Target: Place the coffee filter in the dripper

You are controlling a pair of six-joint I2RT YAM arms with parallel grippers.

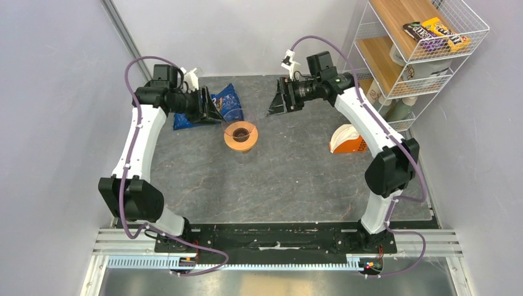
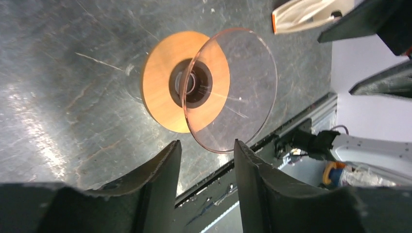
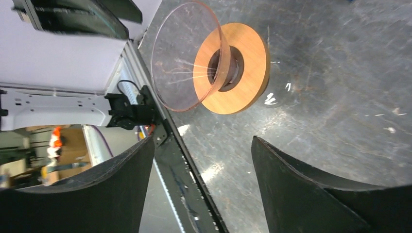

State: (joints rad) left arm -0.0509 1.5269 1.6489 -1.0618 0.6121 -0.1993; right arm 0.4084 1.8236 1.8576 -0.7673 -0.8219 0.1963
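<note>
The dripper [image 1: 240, 137] stands mid-table: an orange-tan disc [image 2: 163, 92] with a dark centre, topped by a clear funnel [image 2: 243, 82]. It also shows in the right wrist view, disc [image 3: 250, 73] and funnel [image 3: 182, 58]. My left gripper [image 1: 214, 108] hovers just left of and behind it, open, with nothing between its fingers [image 2: 206, 145]. My right gripper [image 1: 279, 100] hangs to the dripper's right and behind it, open wide and empty [image 3: 203, 141]. No coffee filter shows loose in any view.
An orange-and-white pack [image 1: 347, 139] lies at the right of the table, also seen in the left wrist view [image 2: 303, 12]. A blue snack bag [image 1: 225, 97] lies behind the left gripper. A wire shelf [image 1: 425, 43] with snacks stands at the far right.
</note>
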